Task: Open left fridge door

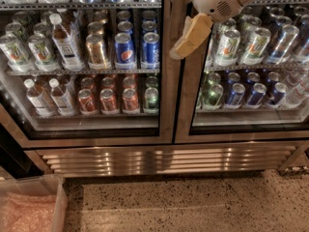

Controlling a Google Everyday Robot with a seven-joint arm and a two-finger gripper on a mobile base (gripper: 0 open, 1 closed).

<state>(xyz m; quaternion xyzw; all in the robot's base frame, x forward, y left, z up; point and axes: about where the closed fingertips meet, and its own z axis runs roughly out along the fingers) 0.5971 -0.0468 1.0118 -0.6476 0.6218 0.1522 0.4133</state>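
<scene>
The left fridge door (96, 140) is a glass pane in a brushed steel frame with a black inner rim. It stands shut, and bottles and blue and red cans show behind the glass. My gripper (189, 36), tan below a white wrist, hangs at the top centre. It is in front of the seam where the two doors meet, overlapping the left edge of the right door. I cannot tell whether it touches the frame. No door handle shows.
The twin right door (241, 133) is shut, with green-and-silver cans behind its pane. A steel vent grille (164, 161) runs under both doors. A clear plastic bin (34, 207) with pinkish contents sits on the speckled floor (193, 207) at the bottom left.
</scene>
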